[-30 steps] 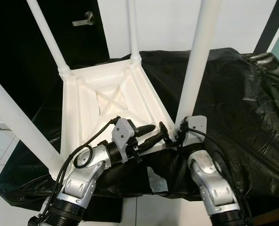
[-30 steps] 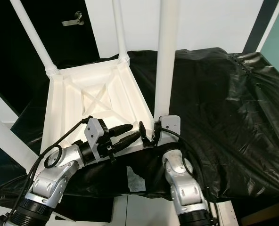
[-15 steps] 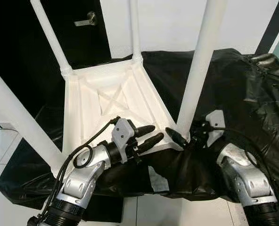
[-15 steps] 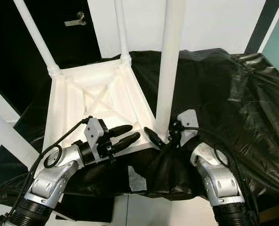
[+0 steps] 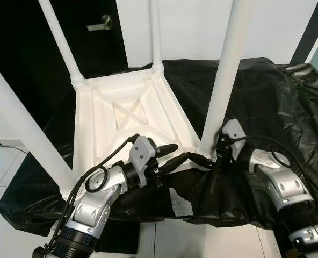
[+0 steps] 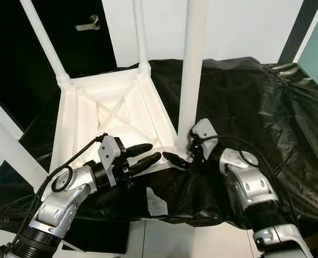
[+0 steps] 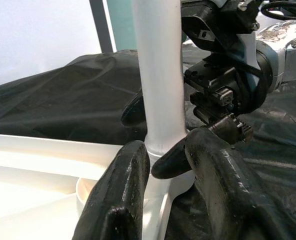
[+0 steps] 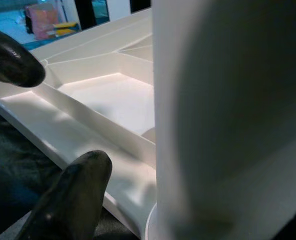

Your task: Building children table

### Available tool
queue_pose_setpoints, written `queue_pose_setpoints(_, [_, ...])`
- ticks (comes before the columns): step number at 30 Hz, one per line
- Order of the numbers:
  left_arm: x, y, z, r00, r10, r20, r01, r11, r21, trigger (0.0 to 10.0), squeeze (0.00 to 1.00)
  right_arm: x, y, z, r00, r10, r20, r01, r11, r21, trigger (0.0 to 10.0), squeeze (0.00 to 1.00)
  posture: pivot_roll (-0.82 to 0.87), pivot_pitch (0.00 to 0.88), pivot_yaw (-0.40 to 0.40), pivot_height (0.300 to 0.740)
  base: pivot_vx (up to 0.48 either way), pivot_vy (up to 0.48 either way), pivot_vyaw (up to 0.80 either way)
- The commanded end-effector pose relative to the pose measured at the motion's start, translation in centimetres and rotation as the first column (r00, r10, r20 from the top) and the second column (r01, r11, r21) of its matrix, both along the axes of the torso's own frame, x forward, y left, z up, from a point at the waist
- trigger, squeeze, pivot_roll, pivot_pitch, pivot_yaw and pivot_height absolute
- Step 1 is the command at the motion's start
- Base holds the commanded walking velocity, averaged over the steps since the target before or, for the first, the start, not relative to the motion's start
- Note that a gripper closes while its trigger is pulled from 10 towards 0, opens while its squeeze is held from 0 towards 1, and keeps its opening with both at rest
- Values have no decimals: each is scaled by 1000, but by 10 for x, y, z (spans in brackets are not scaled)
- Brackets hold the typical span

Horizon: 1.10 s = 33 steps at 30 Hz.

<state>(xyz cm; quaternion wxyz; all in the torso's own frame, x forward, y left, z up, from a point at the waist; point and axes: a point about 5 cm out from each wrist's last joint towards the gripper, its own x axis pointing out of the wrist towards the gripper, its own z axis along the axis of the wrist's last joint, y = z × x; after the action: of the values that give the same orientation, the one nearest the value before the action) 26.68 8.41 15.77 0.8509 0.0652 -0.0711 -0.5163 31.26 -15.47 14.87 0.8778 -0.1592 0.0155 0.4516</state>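
The white plastic children's table sits upside down on the black plastic sheet, 4 legs pointing up. My right gripper has its fingers spread around the base of the near round white leg. My left gripper hangs over the table's near edge, fingers apart, holding nothing

1 upturned table w/ 4 legs, 2 grippers, 1 black cover.
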Motion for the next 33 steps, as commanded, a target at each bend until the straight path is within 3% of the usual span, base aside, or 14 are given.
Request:
queue_pose_setpoints(1, [1,0,1,1000,-1,11,1,1000,15,10000,0,0,5,-5,999,44,-20,-45,999,-28,0,0,-22,0,20,740,0,0,0])
queue_pose_setpoints(6, [0,0,1,1000,2,12,-3,1000,15,10000,0,1,3,-7,999,49,-22,-50,998,-39,0,0,-21,0,16,740,0,0,0])
queue_pose_setpoints(15, [-1,0,-2,1000,-1,4,1,1000,17,10000,0,-6,3,-16,998,-40,-48,41,999,12,0,0,-33,0,15,740,0,0,0])
queue_pose_setpoints(18, [-2,0,-2,1000,-3,1,3,1000,17,10000,0,-8,5,-22,990,-134,-48,134,991,8,510,0,-37,0,15,740,0,0,0])
queue_pose_setpoints(19, [-2,0,-2,1000,-5,0,5,1000,17,10000,0,-11,8,-24,984,-173,-45,173,985,15,4667,0,-42,0,17,740,0,0,0])
queue_pose_setpoints(20, [-2,0,-2,1000,-5,0,5,1000,17,10000,0,-11,8,-24,984,-173,-45,173,985,15,4667,0,-42,0,17,740,0,0,0])
queue_pose_setpoints(21, [-3,0,-3,1000,-8,-3,8,1000,18,10000,0,-15,13,-28,967,-252,-45,254,967,31,10000,0,-45,0,17,740,0,0,0])
queue_pose_setpoints(22, [-3,0,-3,1000,-9,-5,9,1000,17,10000,0,-17,17,-32,946,-317,-67,320,946,42,10000,0,-46,0,16,740,0,0,0])
queue_pose_setpoints(26, [-3,0,-3,1000,-11,-6,11,1000,17,10000,0,-19,19,-36,919,-382,-96,388,921,49,10000,0,-46,0,16,740,0,0,0])
queue_pose_setpoints(27, [-3,1,-3,1000,-12,-8,12,1000,16,10000,0,-24,29,-38,883,-455,-111,465,882,79,10000,0,-49,0,18,740,0,0,0])
queue_pose_setpoints(29, [-3,1,-3,1000,-12,-8,12,1000,16,10000,0,-24,29,-38,883,-455,-111,465,882,79,10000,0,-49,0,18,740,0,0,0])
queue_pose_setpoints(31, [-3,0,-3,1000,-15,-10,15,1000,16,10000,0,-27,40,-38,824,-553,-122,566,815,127,10000,0,-48,0,20,740,0,0,0])
queue_pose_setpoints(32, [-3,0,-3,1000,-15,-10,15,1000,16,10000,0,-27,40,-38,824,-553,-122,566,815,127,10000,0,-48,0,20,740,0,0,0])
queue_pose_setpoints(33, [-4,0,-3,1000,-17,-10,17,1000,17,10000,0,-27,43,-37,771,-622,-136,636,757,149,10000,0,-45,0,20,740,0,0,0])
